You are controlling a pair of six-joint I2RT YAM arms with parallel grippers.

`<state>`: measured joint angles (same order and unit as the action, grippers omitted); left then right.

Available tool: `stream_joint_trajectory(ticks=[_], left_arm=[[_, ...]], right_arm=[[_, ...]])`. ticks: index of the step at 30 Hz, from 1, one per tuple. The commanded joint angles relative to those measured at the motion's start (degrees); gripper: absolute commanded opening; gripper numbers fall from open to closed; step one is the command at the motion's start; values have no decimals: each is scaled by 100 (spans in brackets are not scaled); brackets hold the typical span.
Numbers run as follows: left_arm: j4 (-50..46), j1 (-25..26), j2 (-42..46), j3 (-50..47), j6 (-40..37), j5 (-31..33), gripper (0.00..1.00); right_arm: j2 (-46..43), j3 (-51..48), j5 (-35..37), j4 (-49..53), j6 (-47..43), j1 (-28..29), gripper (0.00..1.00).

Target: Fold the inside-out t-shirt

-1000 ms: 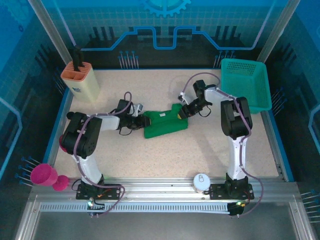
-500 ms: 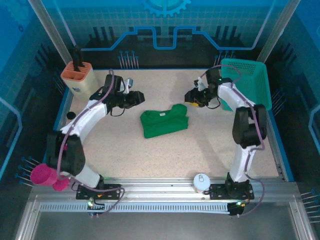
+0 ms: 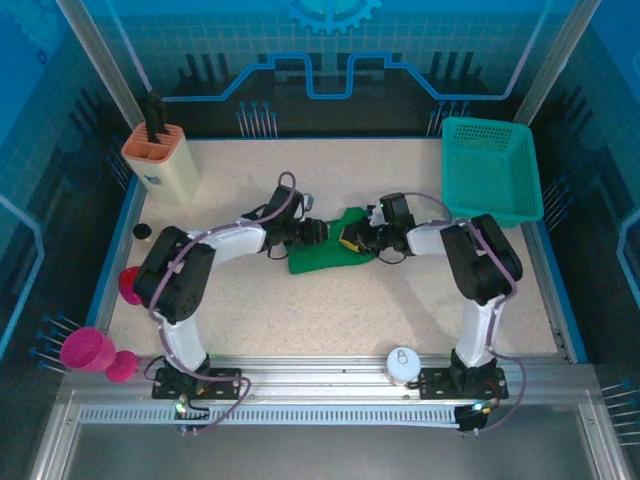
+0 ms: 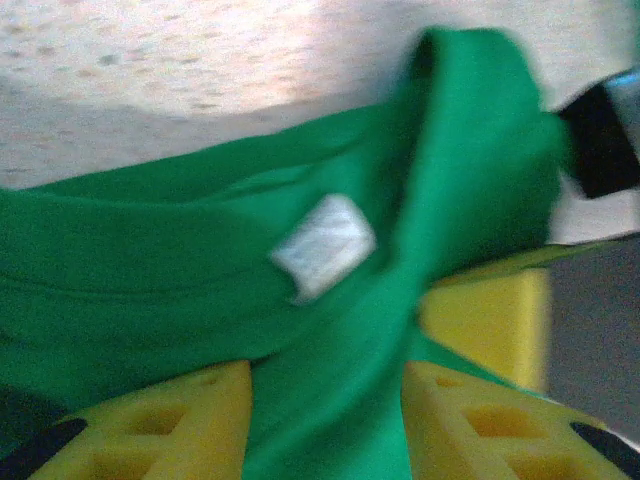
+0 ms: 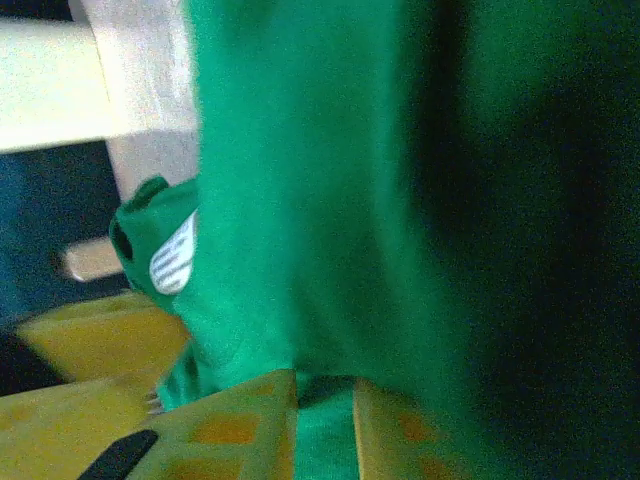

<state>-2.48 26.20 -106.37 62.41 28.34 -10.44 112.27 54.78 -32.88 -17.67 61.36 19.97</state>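
A plain green soft cloth t-shirt (image 3: 325, 258) lies in a folded bundle at the middle of the speckled beige table (image 3: 400, 300) in the overhead view, well apart from the teal plastic mesh basket (image 3: 490, 170) at the upper right. A beige holder (image 3: 160, 160) with an orange top stands at the upper left.

Both arms reach in low toward the shirt's upper edge. The left gripper (image 3: 318, 232) is at its upper left part and the right gripper (image 3: 347, 240) at its upper right part, the two close together.

In the left wrist view, the left gripper's (image 4: 325, 420) yellow fingers stand apart with a thick ridge of green cloth (image 4: 150, 280) running between them. I cannot tell whether they press it. A small white neck label (image 4: 322, 247) sits just above that ridge.

In the right wrist view, the right gripper's (image 5: 322, 420) fingers are drawn close, pinching a thin strip of the shirt (image 5: 300, 150). The label (image 5: 173, 262) shows at the left.
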Motion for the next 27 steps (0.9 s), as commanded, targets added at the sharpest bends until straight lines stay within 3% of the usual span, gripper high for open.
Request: stream_joint_trajectory(ticks=[1,3,5,9,14,17,23,27], left_arm=[[-459,-163,-470,241,-326,640,42],[-705,-197,-519,98,-490,519,41],[-1011,-124,-391,-146,-621,918,42],[-1012,-132,38,-840,-673,974,41],[-1411,-103,803,-1461,-565,872,42],[-1397,160,1136,-1991,-337,845,42],[-2221,671,2088,-2138,-84,723,42],[-3424,899,2673,-1077,-386,1205,52]], right_arm=[[257,-335,699,-335,989,-34,17],[-17,-299,1064,706,532,115,21],[-230,-335,1353,1305,237,228,24],[-251,-852,1048,1194,386,173,24],[-730,-1395,946,1556,20,353,28],[-1082,-1749,670,1712,-388,535,31],[-2159,-1840,510,2955,-1216,1220,35],[-2336,-916,340,4829,-2113,1289,38]])
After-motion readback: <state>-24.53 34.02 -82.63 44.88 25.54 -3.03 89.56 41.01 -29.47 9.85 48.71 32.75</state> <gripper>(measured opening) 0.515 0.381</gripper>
